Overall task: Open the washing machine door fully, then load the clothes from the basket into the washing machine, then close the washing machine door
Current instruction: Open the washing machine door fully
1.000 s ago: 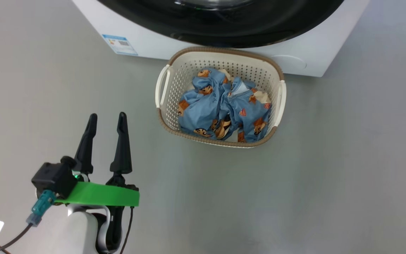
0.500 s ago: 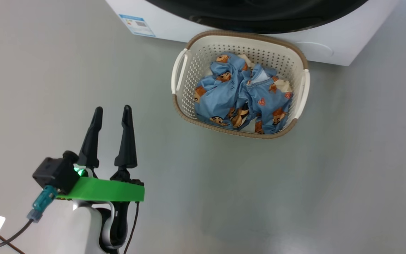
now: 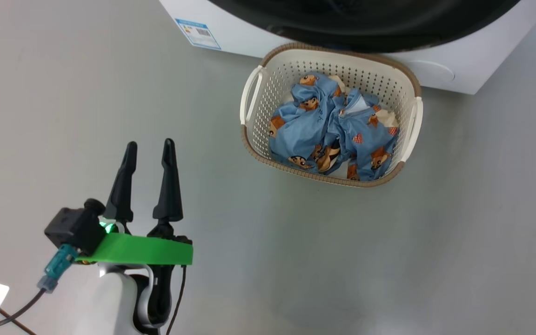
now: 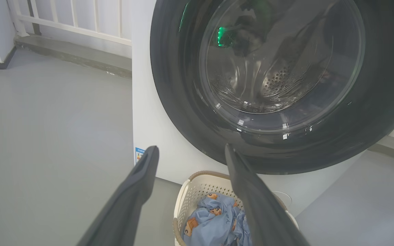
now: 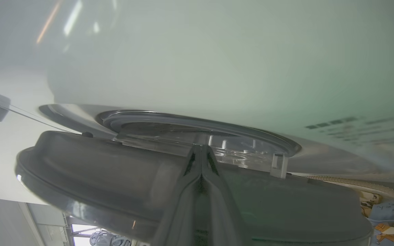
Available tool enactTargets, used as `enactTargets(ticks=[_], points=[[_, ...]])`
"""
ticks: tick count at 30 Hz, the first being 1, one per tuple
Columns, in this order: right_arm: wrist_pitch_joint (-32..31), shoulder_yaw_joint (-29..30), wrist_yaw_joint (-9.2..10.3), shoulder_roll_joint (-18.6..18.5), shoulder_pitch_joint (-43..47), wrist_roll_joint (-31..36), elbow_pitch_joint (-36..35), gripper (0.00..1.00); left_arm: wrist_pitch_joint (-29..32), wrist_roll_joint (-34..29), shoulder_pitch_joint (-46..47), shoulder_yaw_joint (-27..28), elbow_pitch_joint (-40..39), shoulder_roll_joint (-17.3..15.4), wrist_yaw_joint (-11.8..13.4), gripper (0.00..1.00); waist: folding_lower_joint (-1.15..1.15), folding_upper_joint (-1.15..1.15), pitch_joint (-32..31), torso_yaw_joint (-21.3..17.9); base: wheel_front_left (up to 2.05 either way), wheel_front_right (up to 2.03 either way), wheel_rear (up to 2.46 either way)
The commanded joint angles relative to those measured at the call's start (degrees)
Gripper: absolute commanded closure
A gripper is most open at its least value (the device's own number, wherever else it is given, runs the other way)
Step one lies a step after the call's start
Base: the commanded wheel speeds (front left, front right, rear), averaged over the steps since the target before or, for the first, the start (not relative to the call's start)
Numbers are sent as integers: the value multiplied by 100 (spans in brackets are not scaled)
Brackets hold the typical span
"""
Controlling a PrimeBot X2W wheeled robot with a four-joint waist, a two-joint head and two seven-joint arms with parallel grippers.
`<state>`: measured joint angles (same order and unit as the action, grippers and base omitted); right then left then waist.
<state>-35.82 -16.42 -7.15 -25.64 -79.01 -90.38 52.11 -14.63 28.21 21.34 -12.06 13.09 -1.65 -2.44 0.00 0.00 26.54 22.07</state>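
Left gripper (image 3: 150, 143) above bare grey floor (image 3: 40, 93), two long dark fingers spread wide, nothing between them. Ahead of its tips and off to the right, well apart: small cream plastic rectangular basket (image 3: 261, 121) with perforated sides and brown woven-look rim, crumpled light-blue bear-printed clothes (image 3: 328, 135) heaped inside. Just beyond the basket, big white box-shaped washing machine (image 3: 249, 28), small blue label (image 3: 198, 33) near its base. Across its front, large round glossy black washing machine door (image 3: 365, 23) with clear bulging glass. Right gripper (image 5: 201, 147) closed, fingers pressed together with nothing held, lying over the door's grey edge, tips by the clear glass between door rim and white front. Contact there: cannot tell.
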Motion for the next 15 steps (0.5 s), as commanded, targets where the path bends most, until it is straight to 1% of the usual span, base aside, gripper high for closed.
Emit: enactTargets(ticks=[1,9,15], points=[[-161,-48,-34,171,75,-151,-167,100,-37,4,36,198,-112,-122,35,0,0,0,-74,-3,0,0,0],[-805,-101,-34,362,621,-424,-80,100,-37,-104,-108,292,-14,-122,17,0,0,0,-494,-119,0,0,0],[-1138,-100,-34,478,1184,-593,-322,100,-37,-279,-242,384,53,-122,-28,0,0,0,-881,-187,0,0,0]])
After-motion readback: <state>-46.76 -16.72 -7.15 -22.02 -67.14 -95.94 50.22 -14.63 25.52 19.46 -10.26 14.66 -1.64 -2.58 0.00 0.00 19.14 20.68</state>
